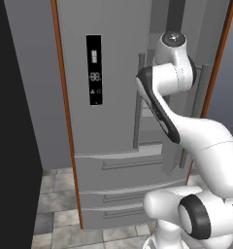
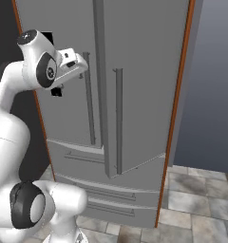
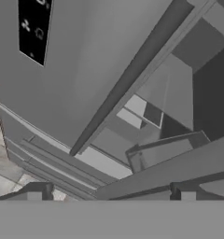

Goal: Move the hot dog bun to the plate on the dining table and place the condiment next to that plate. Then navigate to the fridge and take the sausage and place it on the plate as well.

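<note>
- The white arm rises from the base at 5 o'clock in the left base view and 7 o'clock in the right base view, folding up towards the fridge front.
- The gripper has its two dark finger tips far apart, at 7 and 5 o'clock of the hand view, with nothing between them; the jaws are spread wide and hold nothing.
- In the right base view the hand sits at about 10 o'clock, raised at the height of the upper doors and pointing at the fridge.
- The fridge stands just ahead of the arm: tall grey steel, orange-brown trim down both sides, vertical bar handles on the upper doors.
- Its right upper door is swung out towards the robot, leaving a gap between the two doors.
- Through that gap the hand view shows the interior at about 2 o'clock, with pale shelves and bins; I cannot make out the sausage among them.
- The black display strip is on the left door, at 11 o'clock in the left base view and in the hand view.
- Below the doors lie three drawers with horizontal handles, at 6 o'clock.
- A grey tiled floor runs under the fridge, at 4 o'clock in the right base view.
- A dark wall panel flanks the fridge at 9 o'clock in the left base view.
</note>
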